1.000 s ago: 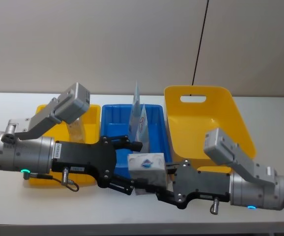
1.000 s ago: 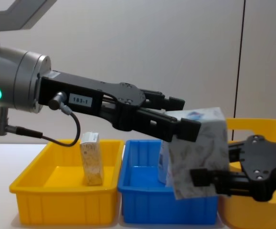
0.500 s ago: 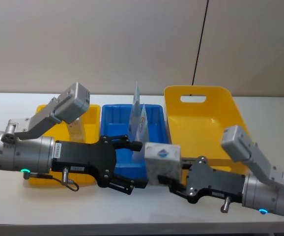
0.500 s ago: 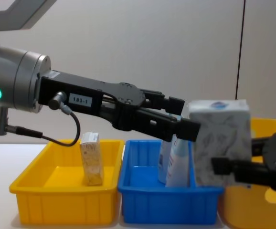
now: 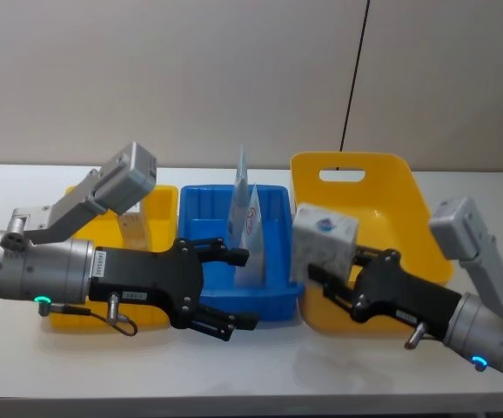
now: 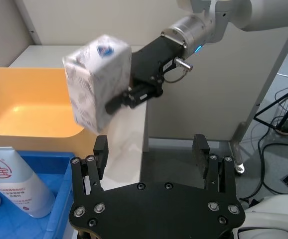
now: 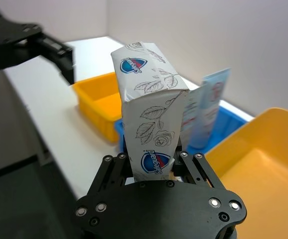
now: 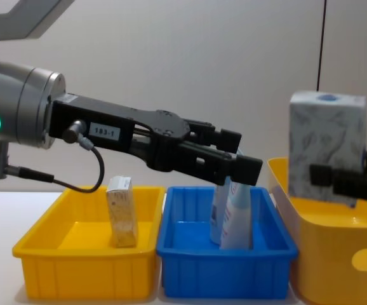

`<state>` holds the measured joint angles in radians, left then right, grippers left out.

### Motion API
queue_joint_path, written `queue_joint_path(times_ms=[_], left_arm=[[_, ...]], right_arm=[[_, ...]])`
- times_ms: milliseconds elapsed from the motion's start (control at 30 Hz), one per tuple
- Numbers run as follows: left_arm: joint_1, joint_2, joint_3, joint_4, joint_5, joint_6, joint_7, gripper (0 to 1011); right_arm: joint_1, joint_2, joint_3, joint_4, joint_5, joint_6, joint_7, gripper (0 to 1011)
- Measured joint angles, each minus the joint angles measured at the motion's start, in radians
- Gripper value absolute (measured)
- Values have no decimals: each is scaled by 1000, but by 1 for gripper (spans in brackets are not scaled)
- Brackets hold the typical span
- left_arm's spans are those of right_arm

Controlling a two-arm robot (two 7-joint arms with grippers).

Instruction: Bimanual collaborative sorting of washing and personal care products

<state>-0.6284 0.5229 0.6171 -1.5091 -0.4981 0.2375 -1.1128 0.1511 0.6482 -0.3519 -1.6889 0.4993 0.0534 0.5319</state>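
My right gripper (image 5: 343,272) is shut on a white-grey patterned carton (image 5: 323,242) with a blue mark, held upright above the front left part of the large yellow bin (image 5: 382,192). The chest view has the carton (image 8: 326,146) raised over that bin's rim. Open and holding nothing, my left gripper (image 5: 241,289) hovers over the front of the blue bin (image 5: 204,218). Two pale-blue tubes (image 5: 247,222) with red print stand in the blue bin. A beige carton (image 8: 122,211) stands in the small yellow bin (image 8: 82,276).
The three bins stand side by side on the white table: small yellow at left, blue in the middle, large yellow with a handle slot at right. A wall is close behind them. A dark seam runs down the wall behind the large bin.
My right gripper has carried the patterned carton up and to the right, from in front of the blue bin to above the large yellow bin. The left gripper stays open in place.
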Motion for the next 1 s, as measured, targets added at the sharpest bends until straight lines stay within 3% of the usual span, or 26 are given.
queue_joint_path(times_ms=[467,767,1000], left_arm=[[24,7,-36,-14,-33,55,90,1001],[68,-4,-69,-54,-57,122,221,1001],[98,-15,-85,-88,-64,176,318,1001]], right_arm=[[-44,-53,80,-32,-3,-8,-166,373],[-49,-108,115,-38,-40,0,-297,373],[-36,-144,123,-29,-63,24,-366,373]])
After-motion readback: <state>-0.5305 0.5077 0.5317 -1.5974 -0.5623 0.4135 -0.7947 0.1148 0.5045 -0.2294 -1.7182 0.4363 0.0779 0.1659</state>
